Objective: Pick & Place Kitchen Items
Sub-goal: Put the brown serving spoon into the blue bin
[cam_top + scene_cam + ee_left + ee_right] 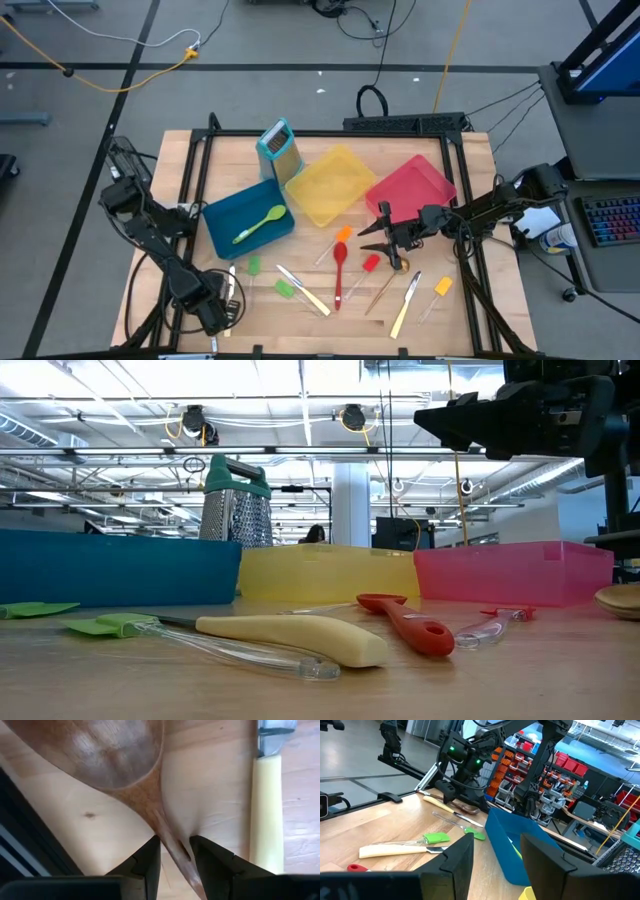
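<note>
L pincer (175, 852) is down at the counter (460, 320) edge nearest the arm bases, well apart from the blue bin (225, 228), w/ both fingers parted around the neck of a wooden spoon (100, 755); a cream-handled knife (266, 815) lies just beside it. R pincer (375, 238) hangs released, holding nothing, in front of the red bin (425, 178) & to the right of the red spoon (340, 272). A green spoon (262, 222) lies inside the blue bin. Orange spatula (342, 236) & 2nd wooden spoon (385, 285) lie near the red spoon.
</note>
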Controlling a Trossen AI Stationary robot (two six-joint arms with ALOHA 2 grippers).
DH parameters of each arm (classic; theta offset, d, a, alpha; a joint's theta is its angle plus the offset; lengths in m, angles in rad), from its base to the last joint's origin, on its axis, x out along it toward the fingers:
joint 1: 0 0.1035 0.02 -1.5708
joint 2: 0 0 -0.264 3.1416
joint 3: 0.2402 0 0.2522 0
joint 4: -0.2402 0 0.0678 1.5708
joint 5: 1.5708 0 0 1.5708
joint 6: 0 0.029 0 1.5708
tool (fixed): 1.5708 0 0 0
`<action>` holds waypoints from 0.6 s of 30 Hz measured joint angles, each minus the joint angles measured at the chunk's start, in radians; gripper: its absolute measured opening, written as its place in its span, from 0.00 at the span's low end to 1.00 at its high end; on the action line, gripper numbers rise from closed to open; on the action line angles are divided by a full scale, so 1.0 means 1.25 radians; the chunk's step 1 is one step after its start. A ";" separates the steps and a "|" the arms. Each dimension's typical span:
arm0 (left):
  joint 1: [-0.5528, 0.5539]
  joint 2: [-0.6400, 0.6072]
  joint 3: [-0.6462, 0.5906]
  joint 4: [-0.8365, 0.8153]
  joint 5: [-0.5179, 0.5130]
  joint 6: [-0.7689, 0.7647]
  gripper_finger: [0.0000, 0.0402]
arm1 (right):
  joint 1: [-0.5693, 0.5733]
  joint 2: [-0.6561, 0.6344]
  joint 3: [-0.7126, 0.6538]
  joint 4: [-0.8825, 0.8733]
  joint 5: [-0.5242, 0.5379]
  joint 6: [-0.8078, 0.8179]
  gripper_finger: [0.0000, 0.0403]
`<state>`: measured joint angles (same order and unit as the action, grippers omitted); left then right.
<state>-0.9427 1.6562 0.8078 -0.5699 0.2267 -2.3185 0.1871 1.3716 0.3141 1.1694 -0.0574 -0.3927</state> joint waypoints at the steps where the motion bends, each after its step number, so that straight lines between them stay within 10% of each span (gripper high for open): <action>1: -0.003 0.000 0.000 -0.001 -0.004 0.002 0.30 | 0.000 0.000 0.000 0.000 0.000 0.000 0.39; 8: -0.008 0.000 0.000 -0.001 -0.038 -0.029 0.11 | 0.000 0.000 0.000 0.000 0.000 0.000 0.39; 18: 0.021 0.000 0.019 -0.030 -0.033 0.000 0.10 | 0.000 0.000 0.000 0.003 0.000 0.000 0.39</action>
<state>-0.9168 1.6563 0.8310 -0.6076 0.1850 -2.3185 0.1871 1.3716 0.3141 1.1729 -0.0574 -0.3924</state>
